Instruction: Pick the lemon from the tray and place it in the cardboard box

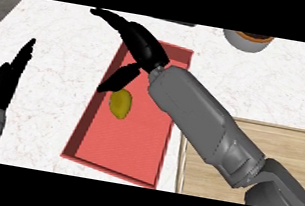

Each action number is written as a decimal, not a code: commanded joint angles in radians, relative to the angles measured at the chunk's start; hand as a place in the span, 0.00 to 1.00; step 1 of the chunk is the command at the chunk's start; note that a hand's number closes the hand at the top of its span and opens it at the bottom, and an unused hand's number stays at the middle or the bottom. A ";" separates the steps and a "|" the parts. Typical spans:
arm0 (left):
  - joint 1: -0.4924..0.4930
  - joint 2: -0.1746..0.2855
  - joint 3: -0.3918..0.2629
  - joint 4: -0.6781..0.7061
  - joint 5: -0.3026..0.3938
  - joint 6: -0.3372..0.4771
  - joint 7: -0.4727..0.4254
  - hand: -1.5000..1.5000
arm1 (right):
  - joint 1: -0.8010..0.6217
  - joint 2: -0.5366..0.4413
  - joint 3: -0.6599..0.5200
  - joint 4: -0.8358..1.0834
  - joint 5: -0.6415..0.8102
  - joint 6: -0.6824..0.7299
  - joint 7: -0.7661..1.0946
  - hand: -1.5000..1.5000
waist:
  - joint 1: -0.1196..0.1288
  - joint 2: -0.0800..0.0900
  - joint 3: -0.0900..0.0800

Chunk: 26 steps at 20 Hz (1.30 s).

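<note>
A yellow lemon lies inside the red tray, near its middle. My right hand hangs over the tray's far end with its fingers stretched out toward the upper left. Its thumb points down and ends just above the lemon, and I cannot tell whether it touches it. The hand is open and holds nothing. My left hand rests at the left edge of the counter, fingers straight and pointing up. No cardboard box shows in the head view.
A wooden cutting board lies at the right, partly under my right forearm. A grey bowl with a brown inside stands at the counter's far edge. The white marble counter stretches between my left hand and the tray.
</note>
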<state>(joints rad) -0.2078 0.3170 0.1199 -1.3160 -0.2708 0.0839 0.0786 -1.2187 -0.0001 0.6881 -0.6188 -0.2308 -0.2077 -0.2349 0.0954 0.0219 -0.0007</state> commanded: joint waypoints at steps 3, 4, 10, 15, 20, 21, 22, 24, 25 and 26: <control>-0.022 0.017 0.028 0.028 0.010 -0.007 0.008 0.50 | -0.049 0.000 -0.135 0.109 -0.128 0.026 -0.106 0.00 | -0.026 0.001 0.000; 0.028 0.031 0.040 0.003 0.010 -0.004 -0.016 0.50 | -0.005 0.000 -0.148 0.113 -0.124 0.037 -0.165 0.00 | -0.039 -0.006 0.000; 0.030 0.051 0.061 0.027 0.017 -0.021 -0.020 0.50 | -0.116 -0.115 -0.289 0.245 -0.179 0.234 -0.174 0.00 | -0.057 -0.007 0.000; 0.046 0.039 0.061 0.003 0.019 -0.015 -0.026 0.50 | -0.051 -0.250 -0.304 0.352 -0.151 0.371 -0.287 0.00 | -0.056 -0.003 0.001; 0.040 -0.019 0.015 -0.007 -0.018 0.025 -0.014 0.50 | -0.104 -0.338 -0.316 0.441 -0.122 0.454 -0.327 0.00 | -0.041 0.003 0.001; 0.069 0.019 0.040 -0.026 0.008 -0.009 -0.050 0.50 | -0.081 -0.376 -0.320 0.456 -0.120 0.478 -0.372 0.00 | -0.025 0.008 0.002; 0.079 0.022 0.048 -0.054 0.024 -0.021 -0.029 0.50 | -0.074 -0.402 -0.318 0.462 -0.117 0.531 -0.378 0.00 | -0.026 0.005 0.002; 0.031 -0.016 0.023 -0.015 -0.015 0.027 -0.007 0.50 | -0.049 -0.428 -0.290 0.465 -0.081 0.584 -0.426 0.00 | -0.042 0.007 0.002; 0.073 -0.015 0.023 -0.018 -0.011 0.019 -0.043 0.50 | -0.068 -0.441 -0.289 0.478 -0.072 0.590 -0.431 0.00 | -0.028 0.009 0.002; 0.028 0.035 0.051 -0.014 0.011 -0.022 -0.013 0.50 | -0.066 -0.445 -0.275 0.493 -0.055 0.593 -0.433 0.00 | -0.023 0.012 0.002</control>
